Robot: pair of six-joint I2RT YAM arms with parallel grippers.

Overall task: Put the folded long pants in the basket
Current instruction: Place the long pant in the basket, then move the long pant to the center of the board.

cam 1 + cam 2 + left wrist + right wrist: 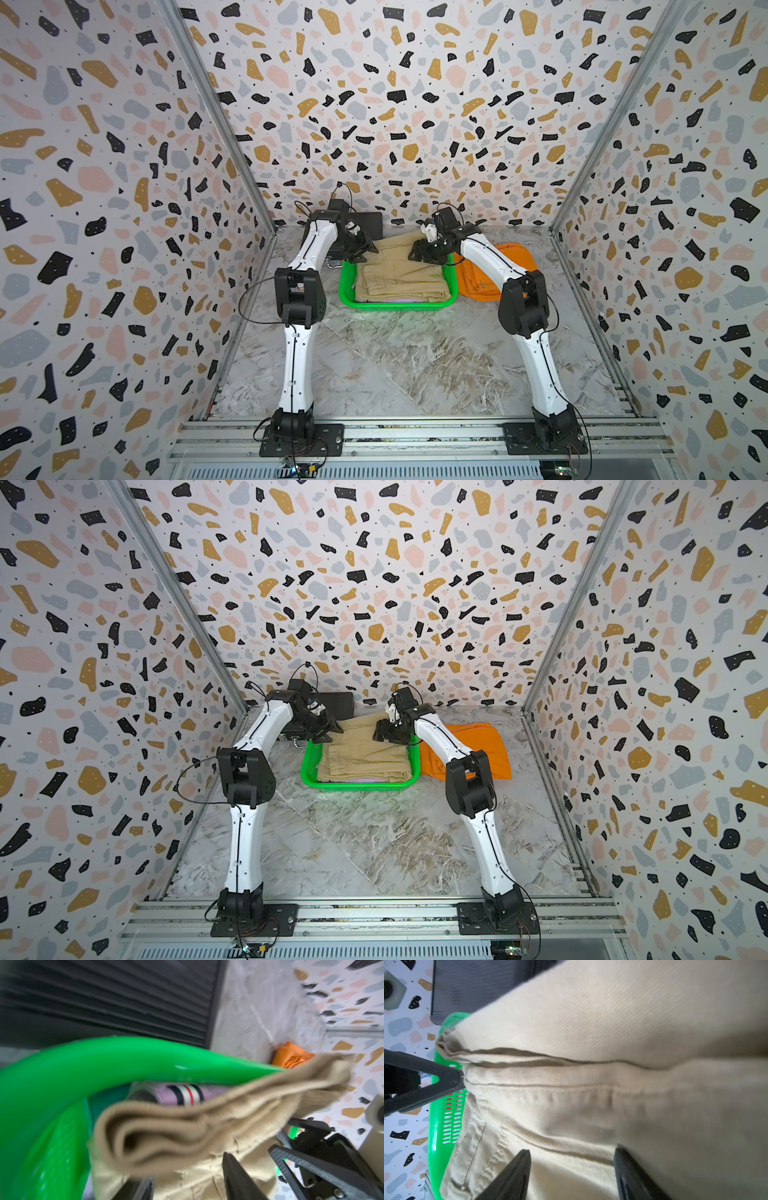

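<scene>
Khaki pants lie topmost in the green basket, over the lilac pants, stretched between the left jaws and the right jaws. Both pairs stand parted, gripping nothing, cloth just ahead. Orange pants rest on the surface, outside the right jaws.

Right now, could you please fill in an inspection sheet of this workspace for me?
Surface: marble-patterned tabletop, bare in front of the basket.
Job's things: green basket holds khaki pants on top, their far end lying over the far rim; lilac pants show beneath; orange pants lie on the table beside the basket, outside it.
Clutter: black case behind the basket.
Grippers: left gripper and right gripper both open, at the khaki pants' far end.
Cables: black cables run along both arms; no snag seen.
Surroundings: terrazzo-patterned walls on three sides; aluminium rail under the arm bases.
</scene>
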